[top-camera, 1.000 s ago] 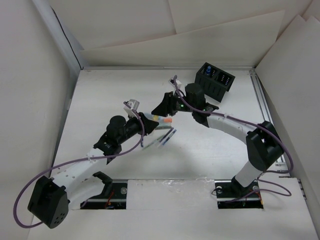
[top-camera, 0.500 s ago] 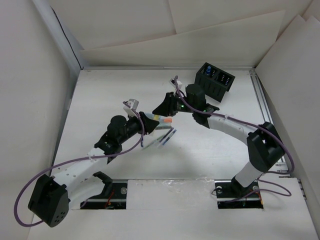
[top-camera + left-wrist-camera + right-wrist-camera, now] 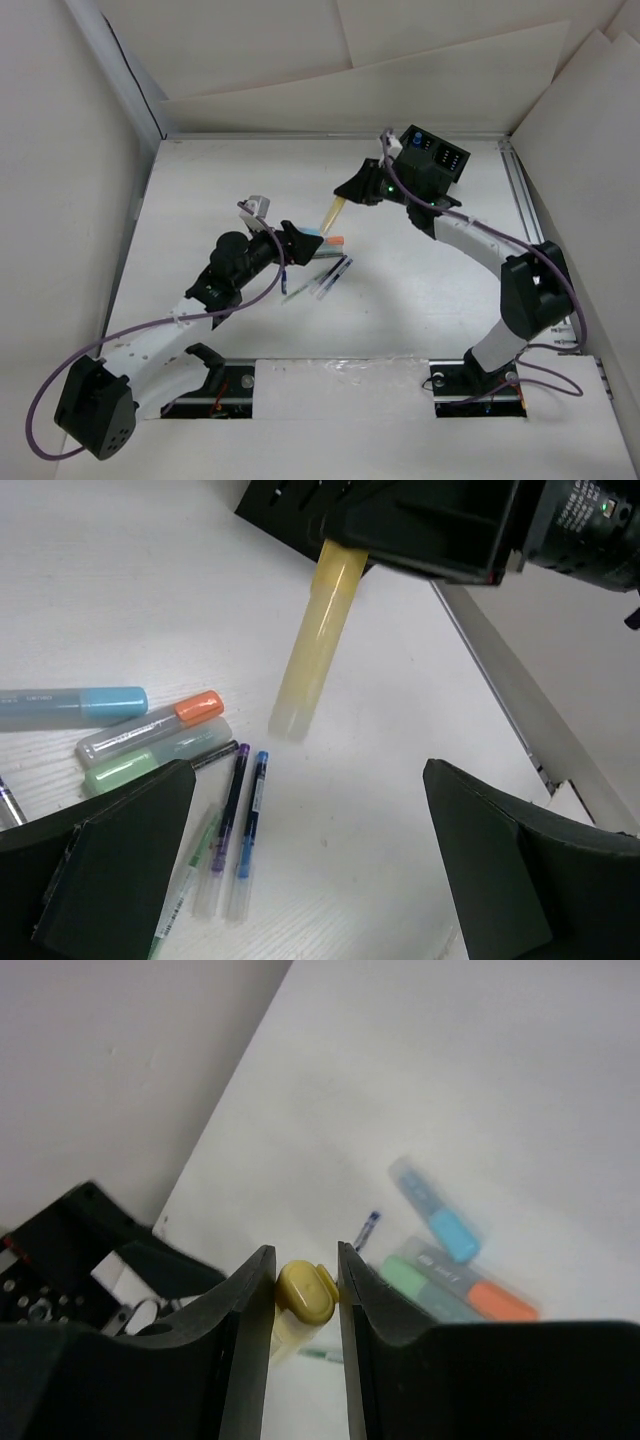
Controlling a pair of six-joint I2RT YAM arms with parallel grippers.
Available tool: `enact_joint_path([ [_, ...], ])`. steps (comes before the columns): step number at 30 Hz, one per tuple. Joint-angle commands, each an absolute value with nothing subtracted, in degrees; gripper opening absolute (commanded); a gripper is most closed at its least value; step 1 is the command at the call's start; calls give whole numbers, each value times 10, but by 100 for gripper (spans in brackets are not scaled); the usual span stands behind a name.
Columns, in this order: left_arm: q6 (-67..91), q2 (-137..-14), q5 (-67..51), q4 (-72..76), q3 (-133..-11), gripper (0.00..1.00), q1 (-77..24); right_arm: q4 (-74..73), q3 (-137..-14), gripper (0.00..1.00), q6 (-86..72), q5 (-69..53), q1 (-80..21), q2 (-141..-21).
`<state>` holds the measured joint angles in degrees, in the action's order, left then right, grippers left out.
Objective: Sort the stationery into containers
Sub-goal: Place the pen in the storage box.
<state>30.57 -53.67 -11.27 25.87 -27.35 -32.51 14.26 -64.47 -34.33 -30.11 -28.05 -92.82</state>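
Right gripper [image 3: 303, 1260] clamped on yellow marker [image 3: 320, 640], marker held tilted, clear of the table [image 3: 220, 180], between pen cluster [image 3: 150, 735] and black organiser box [image 3: 437, 160], left gripper [image 3: 308, 775] spread wide, empty, above the cluster.

Four thick markers show in the left wrist view: one yellow marker [image 3: 315, 640] at upper centre, then a blue marker [image 3: 75, 702], an orange-capped marker [image 3: 140, 730] and a green marker [image 3: 150, 759] together at middle left. Below them lie three thin pens: a purple-capped pen [image 3: 228, 805], a blue-capped pen [image 3: 250, 815] and a green pen [image 3: 200, 845]. One edge pen [image 3: 8, 805] is cropped at the left. One black organiser box [image 3: 435, 160], split into two, sits at the upper right of the top view.
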Motion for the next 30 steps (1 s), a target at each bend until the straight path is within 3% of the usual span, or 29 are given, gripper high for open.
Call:
enact_joint_path([
  [1, 295, -510, -85, 274, -273, 100, -324, 140, -707, 8, -326, -268, -225, -931],
  [13, 295, -602, 66, 177, -330, 97, -324, 19, -914, 7, -265, 31, -41, -1012],
  [17, 295, -665, 100, 156, -359, 85, -324, -2, -991, 7, -235, 95, -36, -1064],
  [22, 295, -723, 118, 144, -389, 84, -324, -39, -1065, 7, -185, 140, -36, -1134],
  [30, 285, -766, 141, 134, -405, 84, -324, -51, -1084, 7, -134, 196, -47, -1164],
])
